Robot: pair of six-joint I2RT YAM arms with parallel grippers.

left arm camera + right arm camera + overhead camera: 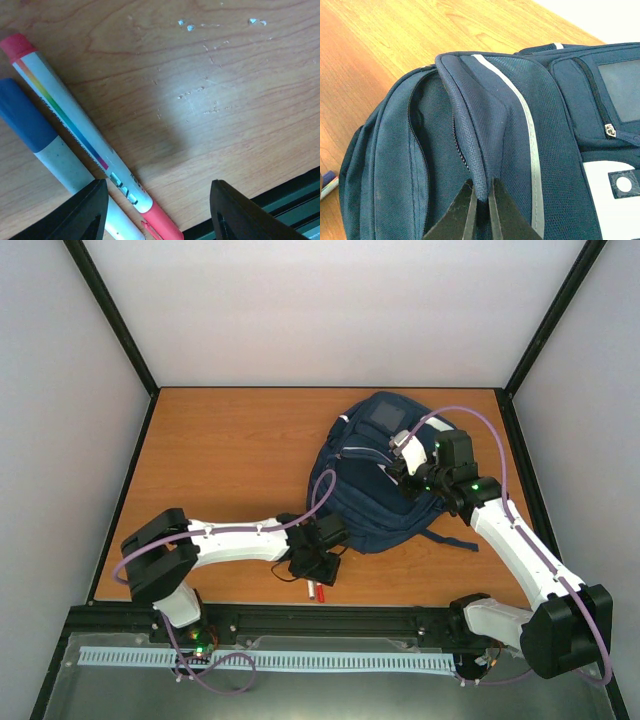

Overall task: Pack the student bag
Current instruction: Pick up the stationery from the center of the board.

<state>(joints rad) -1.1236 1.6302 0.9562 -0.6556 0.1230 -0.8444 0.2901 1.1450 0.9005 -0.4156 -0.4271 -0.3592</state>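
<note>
The student bag, navy blue with a thin white stripe, lies on the wooden table right of centre. My right gripper is shut on a raised fold of its fabric beside the open zipper, and in the top view that right gripper sits over the bag's upper right. My left gripper hangs open just above the table near the front edge. A white marker with a rainbow stripe and red caps lies with its red end between the fingers, close to the left finger. Beside it lies a blue-capped pen.
A black rail runs along the table's front edge, just in front of the left gripper. The markers' tips poke out below it in the top view. A bag strap trails toward the right arm. Walls enclose the table on three sides.
</note>
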